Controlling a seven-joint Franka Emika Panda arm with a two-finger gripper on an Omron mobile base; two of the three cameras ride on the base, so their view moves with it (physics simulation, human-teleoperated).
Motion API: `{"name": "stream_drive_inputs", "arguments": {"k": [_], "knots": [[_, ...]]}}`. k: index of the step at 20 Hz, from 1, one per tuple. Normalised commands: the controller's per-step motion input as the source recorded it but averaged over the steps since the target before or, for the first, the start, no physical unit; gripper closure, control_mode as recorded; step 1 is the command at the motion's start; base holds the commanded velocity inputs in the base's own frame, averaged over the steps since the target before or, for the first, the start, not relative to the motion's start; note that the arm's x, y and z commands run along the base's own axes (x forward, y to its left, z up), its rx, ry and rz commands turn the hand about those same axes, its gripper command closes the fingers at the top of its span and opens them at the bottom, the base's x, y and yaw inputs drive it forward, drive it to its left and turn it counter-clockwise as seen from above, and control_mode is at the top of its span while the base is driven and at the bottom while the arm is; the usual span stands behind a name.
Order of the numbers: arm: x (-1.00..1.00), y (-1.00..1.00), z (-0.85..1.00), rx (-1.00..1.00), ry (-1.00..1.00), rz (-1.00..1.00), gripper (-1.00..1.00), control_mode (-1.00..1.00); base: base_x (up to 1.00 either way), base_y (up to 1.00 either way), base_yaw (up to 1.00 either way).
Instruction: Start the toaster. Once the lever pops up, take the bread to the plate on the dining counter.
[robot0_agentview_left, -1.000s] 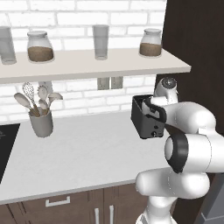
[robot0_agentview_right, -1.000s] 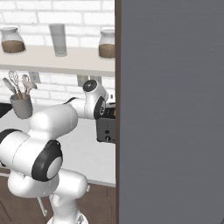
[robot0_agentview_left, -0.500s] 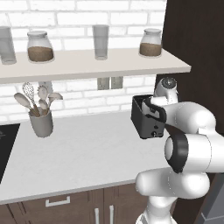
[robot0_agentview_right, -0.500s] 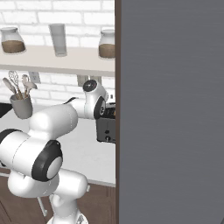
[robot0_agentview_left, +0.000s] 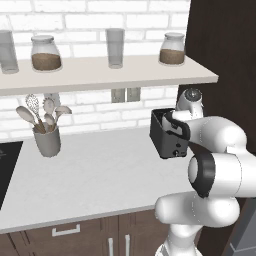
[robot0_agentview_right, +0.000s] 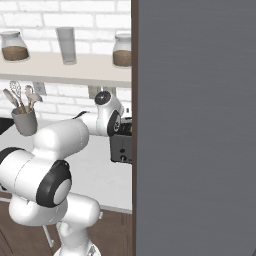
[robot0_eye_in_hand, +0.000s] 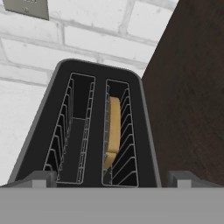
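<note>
presently, in the left base view, the toaster (robot0_agentview_left: 167, 135) is seen at the right end of the worktop (robot0_agentview_left: 90, 175), close to the back wall and just beside the dark tall cabinet (robot0_agentview_left: 225, 60). the arm's wrist is folded over the toaster's top and right side, so the gripper itself is hidden there. a grey utensil pot (robot0_agentview_left: 47, 140) is placed toward the left of the worktop, well apart from the toaster, and jars and a glass are lined along the shelf (robot0_agentview_left: 100, 75) above.

in the right base view, the toaster (robot0_agentview_right: 122, 145) is cut off by a grey panel (robot0_agentview_right: 195, 125) at its right, with the wrist set against its upper left.

in the hand view, the toaster (robot0_eye_in_hand: 98, 87) is looked down on from above. the bread (robot0_eye_in_hand: 113, 131) is seated upright in the right slot, sunk between the wire guides; the left slot is bare. two grey finger tips (robot0_eye_in_hand: 40, 179) are seen at the bottom, set wide apart on either side of the toaster body, with nothing held between them.

the slice is judged light, fairly stiff yet crumbly, and easily crushed; it is best taken by its upper edge, pinched gently across its thin faces and lifted straight up clear of the wires.
</note>
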Motion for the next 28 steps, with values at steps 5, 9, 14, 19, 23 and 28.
{"name": "stream_drive_inputs", "arguments": {"k": [5,9,14,19,23,28], "knots": [[0.00,0.00,0.00,0.00,0.00,0.00,-1.00,-1.00,0.00,0.00,0.00],[0.00,0.00,0.00,0.00,0.00,0.00,-1.00,-1.00,0.00,0.00,0.00],[0.00,0.00,0.00,0.00,0.00,0.00,-1.00,-1.00,0.00,0.00,0.00],[0.00,0.00,0.00,0.00,0.00,0.00,-1.00,-1.00,0.00,0.00,0.00],[0.00,0.00,0.00,0.00,0.00,0.00,-1.00,-1.00,0.00,0.00,0.00],[0.00,0.00,0.00,0.00,0.00,0.00,-1.00,-1.00,0.00,0.00,0.00]]}}
